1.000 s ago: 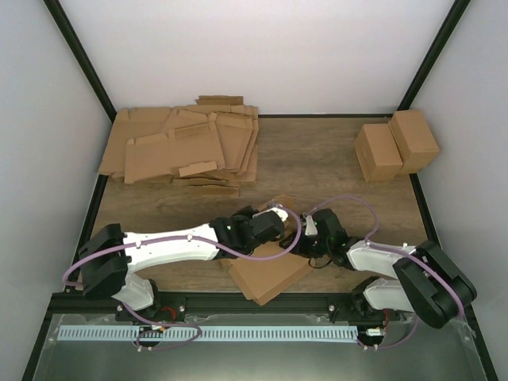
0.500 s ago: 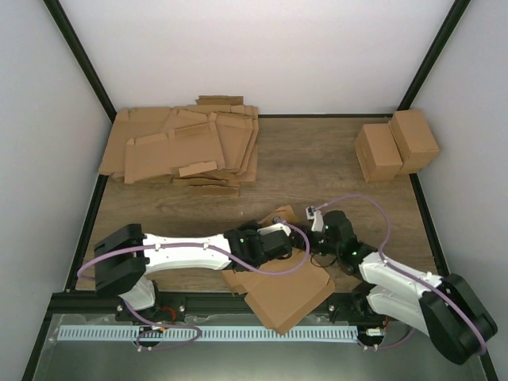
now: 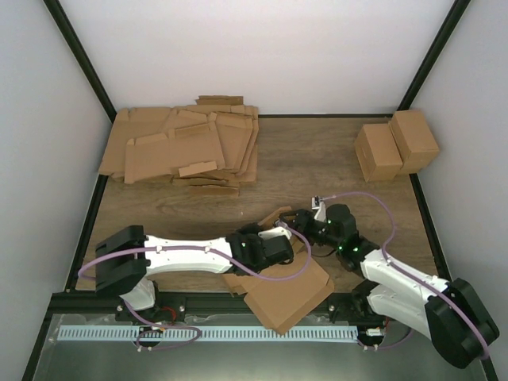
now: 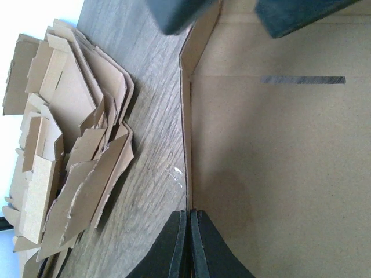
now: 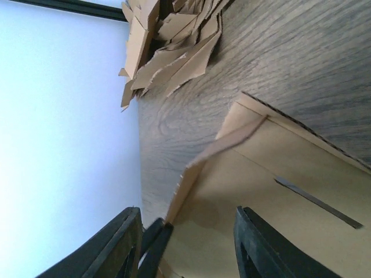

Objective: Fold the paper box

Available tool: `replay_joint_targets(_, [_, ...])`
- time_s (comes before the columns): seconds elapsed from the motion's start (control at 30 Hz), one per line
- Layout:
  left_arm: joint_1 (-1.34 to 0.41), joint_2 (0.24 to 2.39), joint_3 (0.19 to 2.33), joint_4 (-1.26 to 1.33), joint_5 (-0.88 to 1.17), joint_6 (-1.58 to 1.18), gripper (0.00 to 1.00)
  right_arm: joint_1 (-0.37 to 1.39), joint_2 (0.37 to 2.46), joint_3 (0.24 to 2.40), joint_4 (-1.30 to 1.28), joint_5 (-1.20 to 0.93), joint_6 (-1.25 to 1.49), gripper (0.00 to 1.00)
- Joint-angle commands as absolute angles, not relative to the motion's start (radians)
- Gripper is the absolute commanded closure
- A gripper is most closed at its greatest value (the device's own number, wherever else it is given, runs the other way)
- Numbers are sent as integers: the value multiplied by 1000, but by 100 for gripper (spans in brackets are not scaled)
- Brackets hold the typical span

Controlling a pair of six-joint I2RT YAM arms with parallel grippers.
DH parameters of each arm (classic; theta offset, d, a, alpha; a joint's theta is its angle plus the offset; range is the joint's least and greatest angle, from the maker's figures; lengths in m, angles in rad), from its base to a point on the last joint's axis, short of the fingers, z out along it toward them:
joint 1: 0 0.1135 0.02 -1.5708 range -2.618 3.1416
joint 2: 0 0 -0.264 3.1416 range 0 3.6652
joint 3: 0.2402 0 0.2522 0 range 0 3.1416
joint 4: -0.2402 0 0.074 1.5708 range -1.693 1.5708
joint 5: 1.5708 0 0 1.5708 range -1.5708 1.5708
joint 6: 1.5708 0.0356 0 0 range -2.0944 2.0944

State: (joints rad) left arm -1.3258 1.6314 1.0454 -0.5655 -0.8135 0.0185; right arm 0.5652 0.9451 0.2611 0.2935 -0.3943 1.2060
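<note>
Wood-grain table (image 3: 317,167) runs between plain white walls. Seen from above, both wrists crowd over the box (image 3: 290,298) and hide part of its far wall. The box's near corner reaches over the black rail at the table's near edge.

The wrist views cut the box off, so only part of its floor and one upright wall show. The left gripper (image 4: 188,217) has its fingers pressed together, pinching the top edge of that thin wall. The box floor spreads to one side of the fingers, with bare wood on the other. The right gripper (image 5: 185,214) has its fingers apart, astride the same wall where its end flap bends. Only the left pads are seen to touch the card, which runs down into the seam between them.

The box is matte brown cardboard, creased along straight folds, with a narrow slot (image 4: 301,80) cut in its floor. A loose, ragged-edged pile of flat sheets (image 3: 182,151) lies well beyond the fingers. Two blocky cartons (image 3: 394,145) stand touching, well apart from the right fingers.
</note>
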Motion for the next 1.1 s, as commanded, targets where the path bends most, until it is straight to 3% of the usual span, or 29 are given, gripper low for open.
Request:
replay_joint_targets(0.0, [-1340,1611,1070,-570,-837,15,96,561,993,346,347,-411,1284,54])
replay_joint_targets(0.53, [-1376,1617,1122,-577,-849,26,96,561,1148,436,344,-484,1297,59])
replay_joint_targets(0.9, [-1383,1617,1156,-576,-797,29,95,561,1116,447,274,-469,1281,82])
replay_joint_targets(1.07, [-1383,1586,1158,-558,-753,24,88,561,1092,437,255,-458,1278,98])
